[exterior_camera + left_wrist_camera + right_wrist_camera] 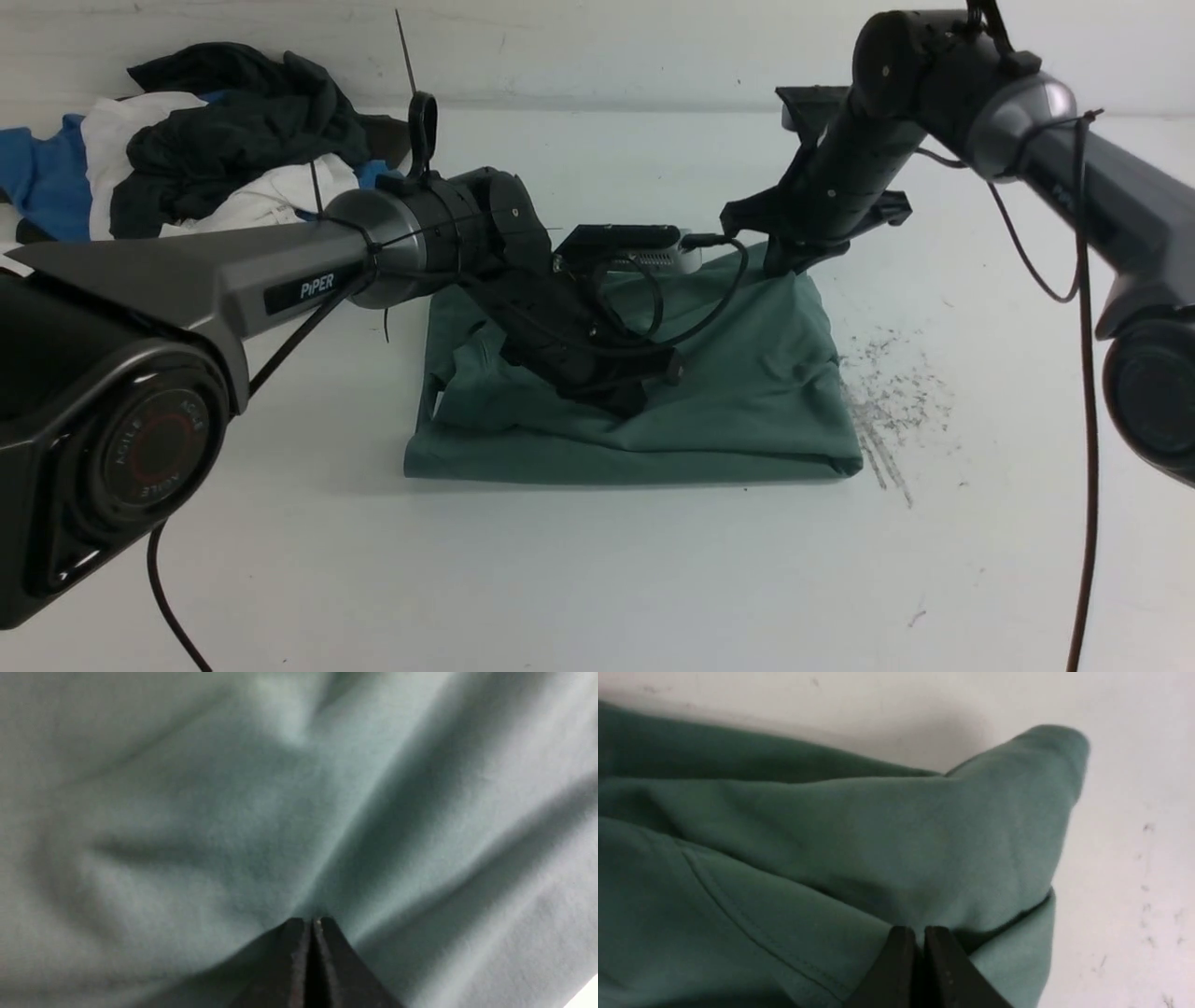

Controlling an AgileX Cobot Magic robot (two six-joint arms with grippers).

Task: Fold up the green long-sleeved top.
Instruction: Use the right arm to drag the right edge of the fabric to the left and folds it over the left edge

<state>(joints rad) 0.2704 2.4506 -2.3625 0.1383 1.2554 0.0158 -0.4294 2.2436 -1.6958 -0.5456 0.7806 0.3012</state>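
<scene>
— Where is the green top [747, 411]?
— Folded into a rough rectangle at centre frame on the white worktop [579, 569].
— And the left pincer [312, 926]?
— Pressed shut, tips against the cloth near its middle.
— The right pincer [920, 933]?
— Closed on the top's far right corner.
— Anything beyond?
— A clothes pile [205, 140], upper left.

green top [747, 411]: 1 | garment pile [205, 140]: 1 | arms: 2 | claws: 2
</scene>
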